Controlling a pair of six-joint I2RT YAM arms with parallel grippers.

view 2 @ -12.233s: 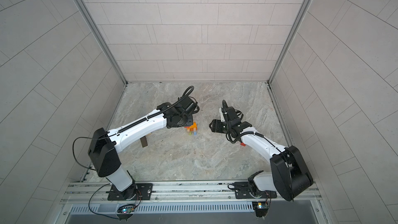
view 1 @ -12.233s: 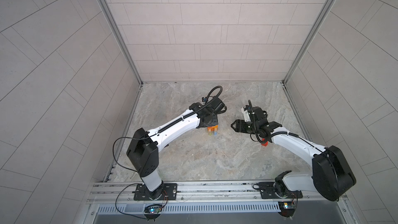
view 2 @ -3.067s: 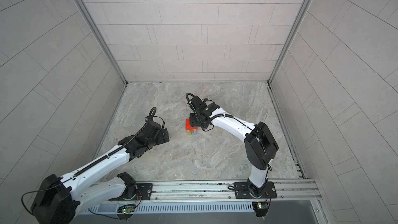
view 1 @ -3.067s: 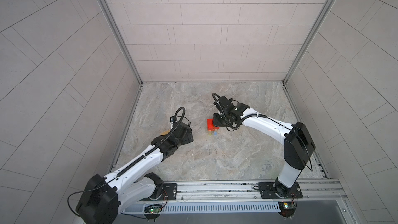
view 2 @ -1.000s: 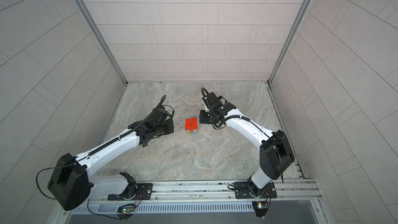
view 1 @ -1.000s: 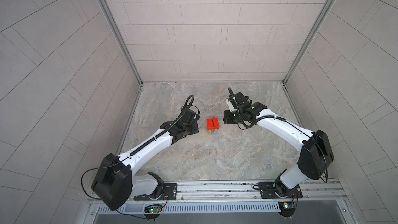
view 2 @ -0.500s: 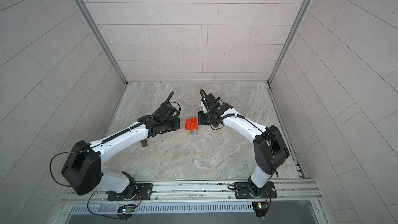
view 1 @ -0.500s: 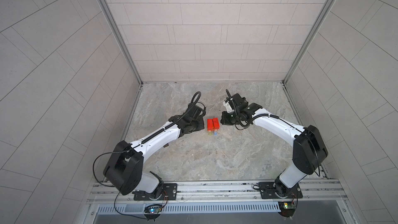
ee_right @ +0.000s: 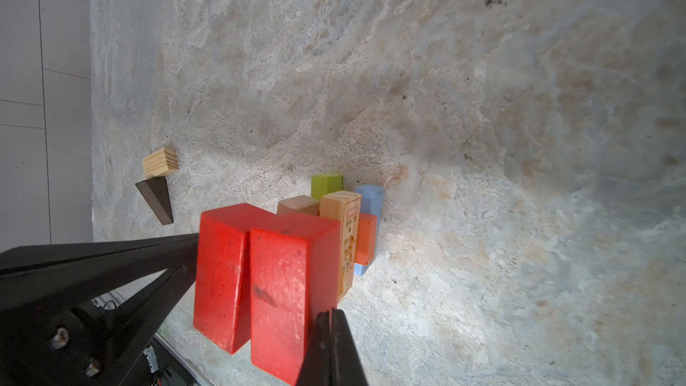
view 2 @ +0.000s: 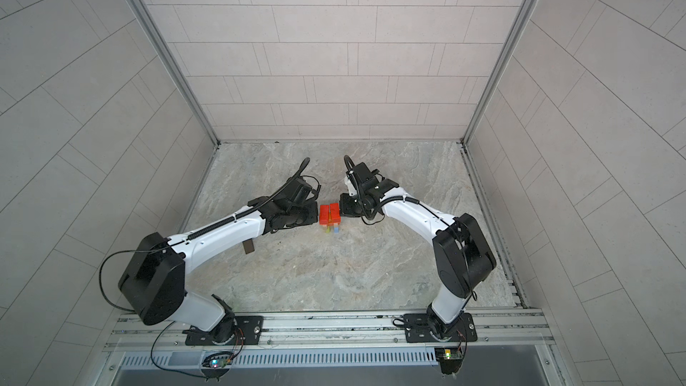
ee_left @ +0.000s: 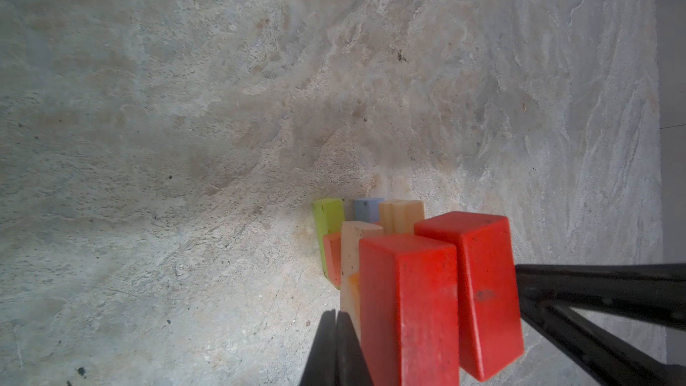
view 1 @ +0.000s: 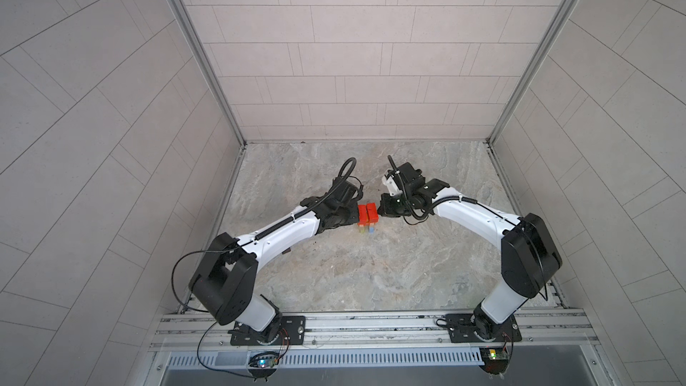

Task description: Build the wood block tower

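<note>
Left jaws, right jaws now flank tower (view 1: 366,221), nearer than second ago; each pair together, tips against red blocks (view 2: 329,213), likely squaring layer. Tan block (ee_right: 159,162), brown block (ee_right: 156,198) unplaced.

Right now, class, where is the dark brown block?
In a top view, the dark brown block sits left of the tower, beside the left arm.

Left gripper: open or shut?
Shut. In the left wrist view the black left gripper shows both fingers closed into one point with nothing between them, beside the two red wood blocks.
</note>
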